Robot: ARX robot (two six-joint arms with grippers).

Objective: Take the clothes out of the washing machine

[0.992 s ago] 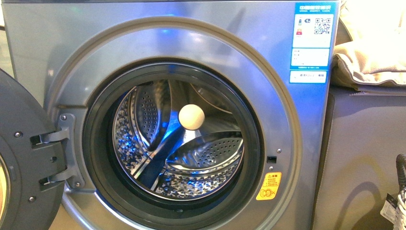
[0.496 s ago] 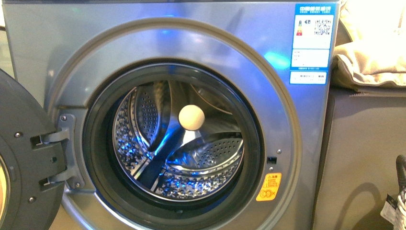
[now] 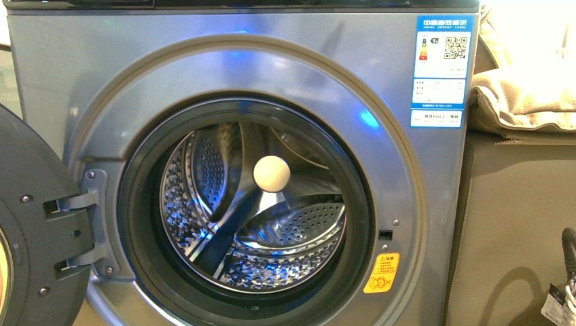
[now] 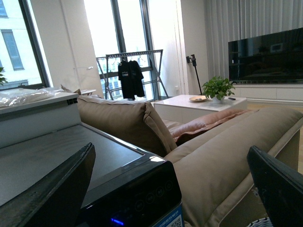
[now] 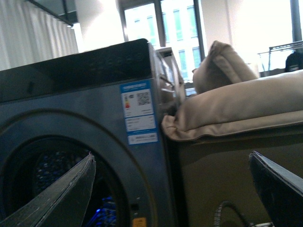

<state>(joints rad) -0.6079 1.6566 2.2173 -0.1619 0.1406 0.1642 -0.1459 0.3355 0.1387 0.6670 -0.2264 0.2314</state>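
Note:
The silver-grey washing machine (image 3: 224,75) fills the front view. Its round door (image 3: 34,231) is swung open to the left. The perforated steel drum (image 3: 292,224) is lit blue, with a cream ball (image 3: 272,174) at its middle. No clothes show in the drum; they are out of view. Neither gripper shows in the front view. My left gripper (image 4: 170,156) is open and empty above the machine's black control panel (image 4: 137,198). My right gripper (image 5: 171,156) is open and empty in front of the machine's right front (image 5: 71,118), near its blue-white label (image 5: 138,113).
A beige cushion (image 3: 523,95) lies on a sofa arm (image 3: 516,224) right of the machine. A black basket handle (image 3: 567,251) with a tag is at the lower right. Beyond the sofa cushions (image 4: 222,156) stand a white table (image 4: 199,101) and a drying rack (image 4: 130,78).
The machine sits slightly lower in the front view than before, so its top edge now shows. Nothing in the drum has moved.

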